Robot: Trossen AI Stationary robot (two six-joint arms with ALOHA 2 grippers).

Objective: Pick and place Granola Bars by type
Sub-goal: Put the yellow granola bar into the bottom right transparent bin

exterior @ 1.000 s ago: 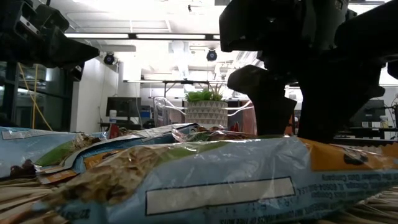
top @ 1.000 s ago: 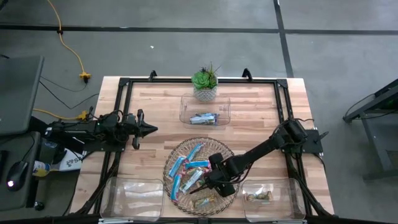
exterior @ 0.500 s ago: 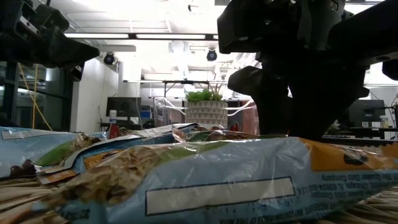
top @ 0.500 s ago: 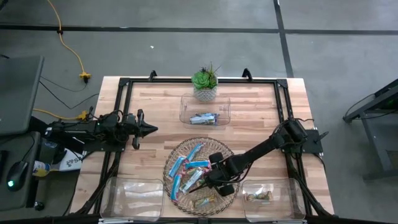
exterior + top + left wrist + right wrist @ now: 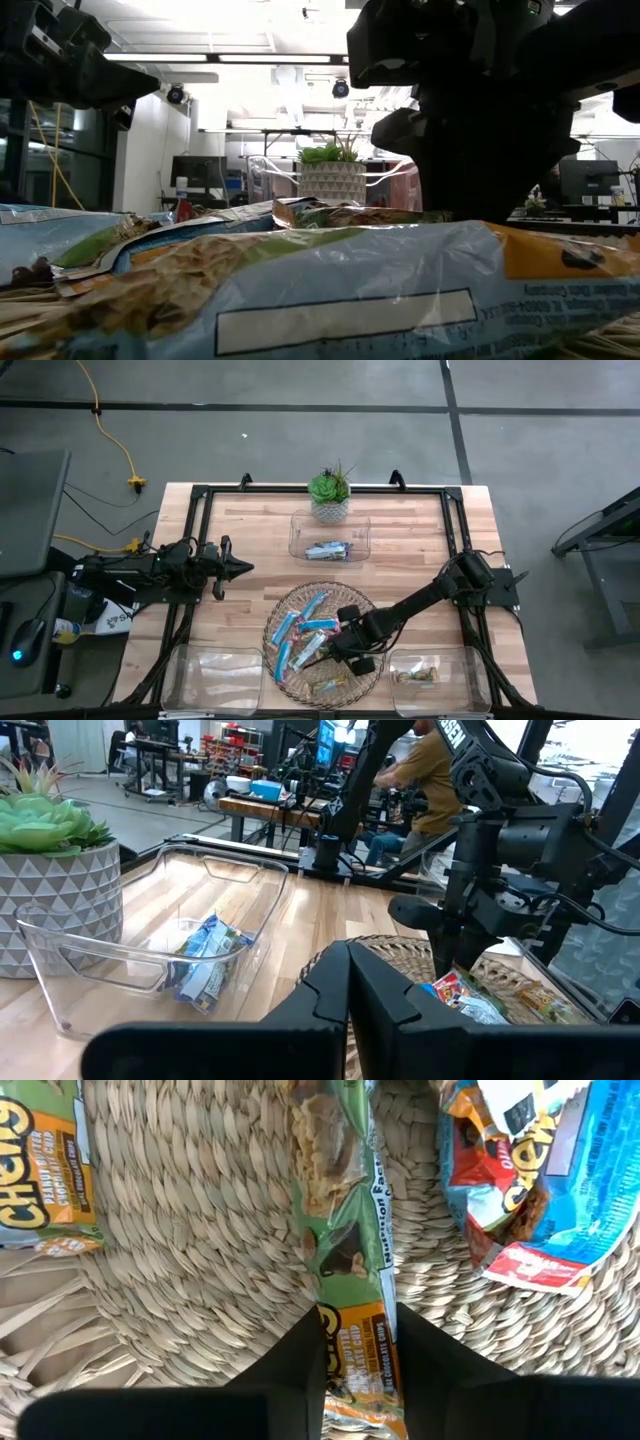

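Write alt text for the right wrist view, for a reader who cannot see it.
The right gripper has its two dark fingers pressed against both long edges of a green-and-orange wrapped granola bar lying on a round woven wicker tray. A bright blue wrapped bar lies to one side and another green-wrapped bar to the other.

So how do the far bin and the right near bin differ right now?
The far bin sits by the plant at the table's far edge; the right near bin sits at the near edge, beside the wicker tray. The far bin holds silvery-blue bars; the right near bin holds tan-green bars. Both are clear plastic and hold only a few bars.
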